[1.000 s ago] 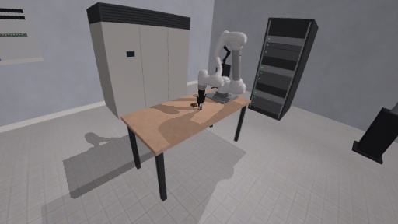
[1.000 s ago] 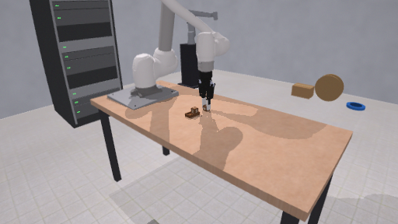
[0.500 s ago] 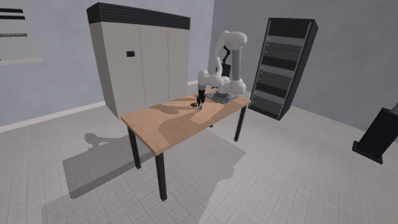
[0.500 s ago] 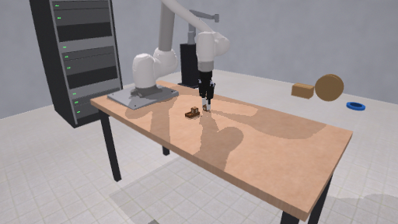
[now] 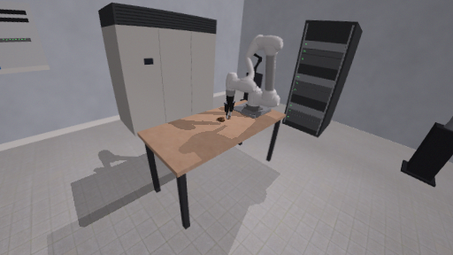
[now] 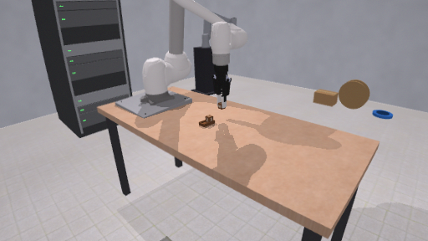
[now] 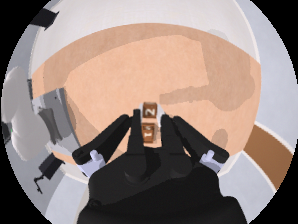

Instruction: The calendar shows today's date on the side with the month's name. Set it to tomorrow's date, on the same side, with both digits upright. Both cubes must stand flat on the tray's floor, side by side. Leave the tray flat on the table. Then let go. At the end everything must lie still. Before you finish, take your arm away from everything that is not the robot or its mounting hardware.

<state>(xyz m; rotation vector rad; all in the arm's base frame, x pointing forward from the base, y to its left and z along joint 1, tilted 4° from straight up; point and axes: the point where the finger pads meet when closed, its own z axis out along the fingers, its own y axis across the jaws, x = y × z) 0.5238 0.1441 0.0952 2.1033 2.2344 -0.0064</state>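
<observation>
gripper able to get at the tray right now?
Probably not to grasp it: the gripper is shut on a digit cube, held above the table. The tray sits close by, with nothing between them.
</observation>
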